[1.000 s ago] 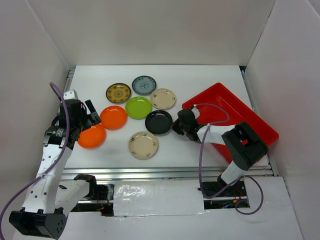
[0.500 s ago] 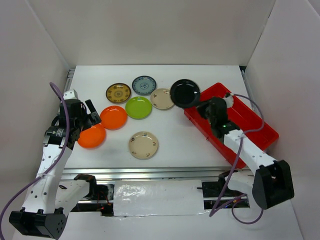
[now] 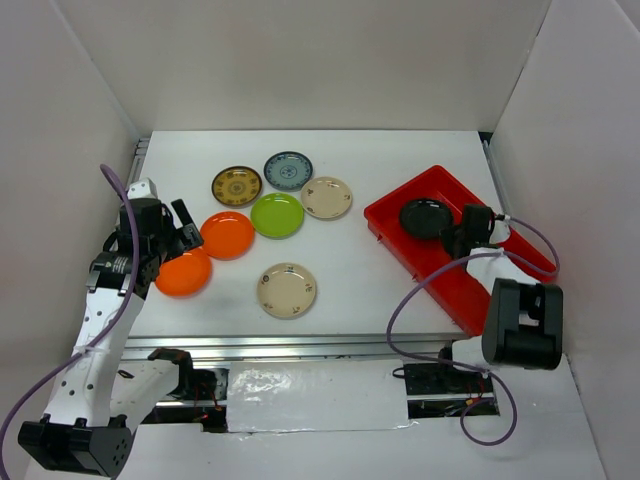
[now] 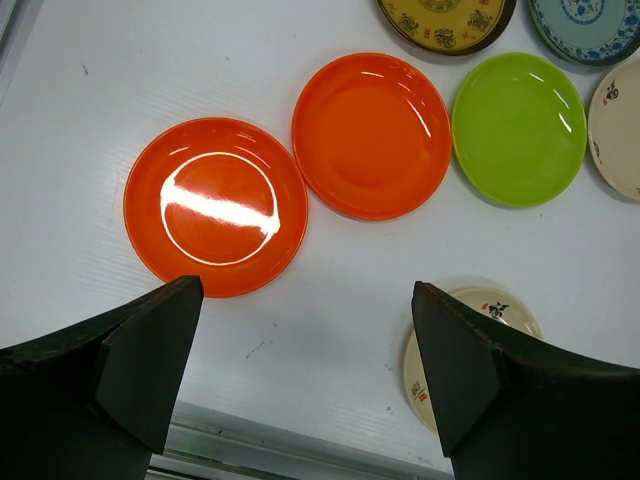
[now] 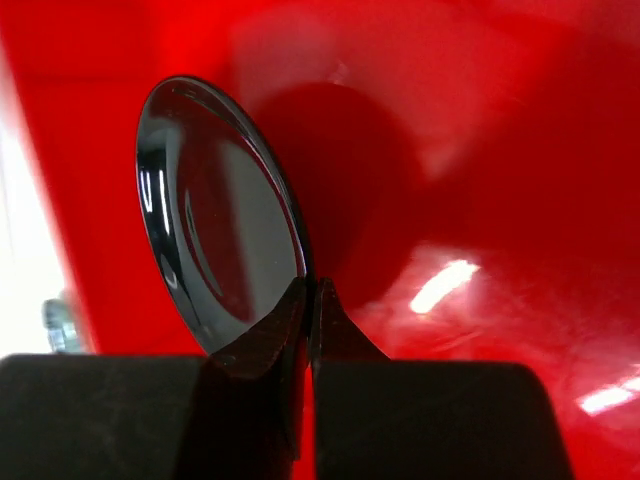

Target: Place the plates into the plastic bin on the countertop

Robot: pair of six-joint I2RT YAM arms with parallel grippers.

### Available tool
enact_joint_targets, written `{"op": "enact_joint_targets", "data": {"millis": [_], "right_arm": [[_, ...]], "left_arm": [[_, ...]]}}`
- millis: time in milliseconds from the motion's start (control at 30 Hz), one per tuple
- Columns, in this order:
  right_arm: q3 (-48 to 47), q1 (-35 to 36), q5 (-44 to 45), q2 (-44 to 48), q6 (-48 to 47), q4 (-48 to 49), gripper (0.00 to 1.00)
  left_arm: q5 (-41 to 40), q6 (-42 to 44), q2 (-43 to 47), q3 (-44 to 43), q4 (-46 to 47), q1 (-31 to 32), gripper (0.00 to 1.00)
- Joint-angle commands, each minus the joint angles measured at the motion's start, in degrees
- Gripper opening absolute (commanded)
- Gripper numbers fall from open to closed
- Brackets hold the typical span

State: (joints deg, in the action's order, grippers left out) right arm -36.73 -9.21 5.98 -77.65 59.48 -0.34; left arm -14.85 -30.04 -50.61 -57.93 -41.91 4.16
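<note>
Top view: black plate (image 3: 424, 217) at far-left end of red bin (image 3: 450, 188), right gripper (image 3: 452, 230) at its rim. Seven other plates lie on countertop (image 3: 360, 260). Left gripper (image 3: 185, 228) above two orange plates (image 3: 227, 235).

Left wrist: fingers (image 4: 150, 350) spread wide, nothing between, countertop below.

Right wrist: fingers (image 5: 262, 345) pinched on black plate rim. Plate steeply tilted over bin floor; contact with floor unclear.

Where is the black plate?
The black plate is on the right of the top view, over the red bin, pinched at its rim by the right gripper.
</note>
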Motion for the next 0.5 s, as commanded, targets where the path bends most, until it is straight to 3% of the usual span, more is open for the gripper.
{"op": "enact_joint_targets", "data": {"millis": [0,100,167,200,233,300,333,467], "right_arm": [[-1.68,-0.98,-2.72,-3.98,-0.42,4.11,0.00],[-2.73,-1.42,-4.30,-7.16,-0.86,4.38,0.02],[-3.52,-1.51,-5.27,-7.87,-1.21,4.38,0.10],[-3.70,-1.51,-5.54,-7.52,-1.73,4.12,0.39],[-3.87,-1.42,-5.36,-7.00,-1.57,2.20,0.60],[-4.31,0.33,-1.08,-2.79,-0.78,-0.79,0.93],[-4.14,1.38,3.47,-0.86,-0.51,-3.07,1.00],[-4.92,7.96,12.11,11.69,-1.21,-7.65,1.00]], "left_arm": [[0.26,1.13,-0.63,-0.52,2.10,-0.12,0.99],[0.35,1.13,-0.80,-0.52,2.10,-0.12,0.99],[0.44,1.13,-0.89,-0.43,2.10,-0.12,0.99],[0.52,1.13,-0.89,-0.51,2.10,-0.12,0.99],[0.61,1.21,-0.89,-0.43,2.10,-0.03,0.99],[0.61,1.30,-1.07,-0.43,2.10,-0.12,0.99],[0.53,1.30,-1.16,-0.51,2.10,-0.12,0.99],[0.79,1.30,-1.42,-0.52,2.18,-0.12,0.99]]}}
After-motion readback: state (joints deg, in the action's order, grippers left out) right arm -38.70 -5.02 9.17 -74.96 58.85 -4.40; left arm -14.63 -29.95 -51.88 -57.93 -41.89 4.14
